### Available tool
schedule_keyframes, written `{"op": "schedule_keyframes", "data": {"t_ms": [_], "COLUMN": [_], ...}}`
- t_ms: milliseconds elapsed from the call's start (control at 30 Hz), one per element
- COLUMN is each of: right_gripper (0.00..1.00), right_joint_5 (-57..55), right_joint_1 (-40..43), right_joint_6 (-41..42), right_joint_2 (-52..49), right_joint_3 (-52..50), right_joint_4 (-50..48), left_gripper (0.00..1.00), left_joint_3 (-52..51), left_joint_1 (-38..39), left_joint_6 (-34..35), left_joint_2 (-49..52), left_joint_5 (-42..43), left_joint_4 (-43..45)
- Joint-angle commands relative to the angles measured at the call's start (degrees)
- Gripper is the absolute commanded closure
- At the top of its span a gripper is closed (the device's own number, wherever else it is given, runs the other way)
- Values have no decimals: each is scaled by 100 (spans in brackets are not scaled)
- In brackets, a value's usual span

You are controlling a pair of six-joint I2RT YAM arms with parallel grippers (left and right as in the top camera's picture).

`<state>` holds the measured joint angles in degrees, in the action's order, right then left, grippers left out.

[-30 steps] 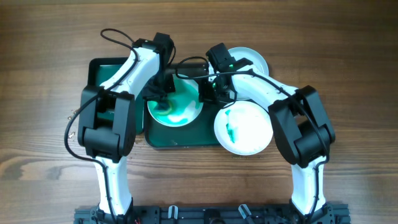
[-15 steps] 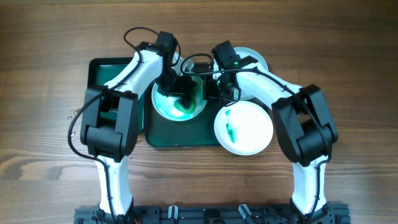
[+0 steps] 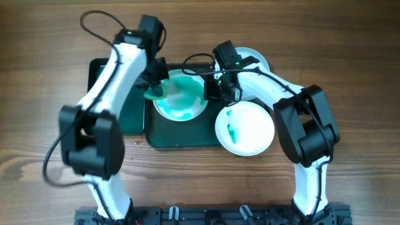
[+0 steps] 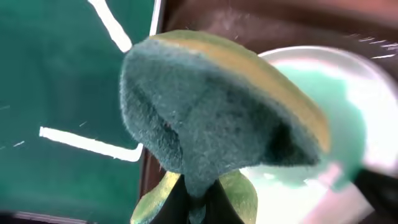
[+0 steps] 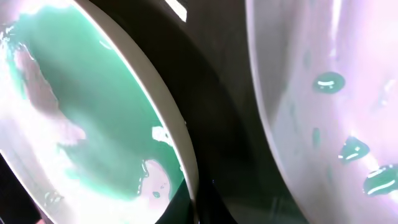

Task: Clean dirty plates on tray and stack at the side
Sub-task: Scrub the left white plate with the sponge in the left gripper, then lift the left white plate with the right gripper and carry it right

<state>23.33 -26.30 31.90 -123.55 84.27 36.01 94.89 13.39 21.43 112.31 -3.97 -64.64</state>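
White plate [image 3: 181,103] smeared teal, tray [image 3: 181,134] dark green, sponge [image 4: 211,118] green and yellow.

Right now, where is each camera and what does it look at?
Overhead: above the table, looking down at both arms, the tray and three plates.
Left wrist: on the left arm, facing past the left gripper pinching the sponge toward the smeared plate.
Right wrist: on the right arm, close on the smeared plate's rim in the right gripper, spotted plate beside.
All share the smeared plate.

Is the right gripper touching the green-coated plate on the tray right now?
Touching. The right wrist view shows the green-coated plate with its rim running down between the fingers of the right gripper.
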Motion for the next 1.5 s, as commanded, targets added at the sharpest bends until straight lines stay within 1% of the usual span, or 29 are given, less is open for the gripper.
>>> {"op": "schedule_keyframes", "data": {"t_ms": [0, 100, 233, 333, 433, 533, 767, 933, 1067, 1133, 1200, 1267, 1333, 1400, 1467], "right_gripper": [96, 96, 96, 96, 96, 96, 96, 96, 96, 96, 96, 96, 96, 96, 96], "right_joint_5": [-354, -1368, -3180, -4708, -5460, -6588, -8730, -9965, -11051, -11044, -11046, -11038, -10893, -10177, -8874], "right_joint_1": [-35, -173, -673, -1202, -1547, -1969, -2693, -2929, -2977, -2977, -2977, -2977, -2977, -2962, -2850], "right_joint_6": [-238, -354, -289, 225, 411, 623, 468, -68, -254, -774, -1106, -1285, -1283, -1279, -1080], "right_joint_2": [310, 892, 1534, 1849, 2033, 2236, 2446, 2446, 2446, 2457, 2457, 2457, 2457, 2457, 2457], "right_joint_3": [15, 15, 15, 15, 15, 15, 15, 15, 15, 15, 15, 15, 15, 15, 15], "right_joint_4": [201, 610, 1268, 1740, 1967, 2319, 2428, 2420, 2323, 2011, 1661, 1379, 1303, 1333, 1368], "left_gripper": [96, 96, 96, 96, 96, 96, 96, 96, 96, 96, 96, 96, 96, 96, 96], "left_joint_3": [168, 168, 166, 166, 166, 166, 166, 166, 166, 166, 166, 166, 166, 166, 166], "left_joint_1": [20, 22, 22, 22, 22, 22, 22, 22, 22, 22, 22, 22, 22, 22, 22], "left_joint_6": [131, 131, 133, 136, 136, 138, 138, 157, 157, 157, 157, 157, 157, 157, 157], "left_joint_2": [-634, -699, -697, -697, -697, -697, -697, -697, -697, -697, -697, -697, -697, -697, -697], "left_joint_5": [-192, -192, -192, -190, -190, -188, -190, -190, -190, -190, -190, -190, -190, -190, -190], "left_joint_4": [-94, -96, -33, -35, -37, -83, -109, -35, -37, -37, -35, -35, -35, -35, -35]}}
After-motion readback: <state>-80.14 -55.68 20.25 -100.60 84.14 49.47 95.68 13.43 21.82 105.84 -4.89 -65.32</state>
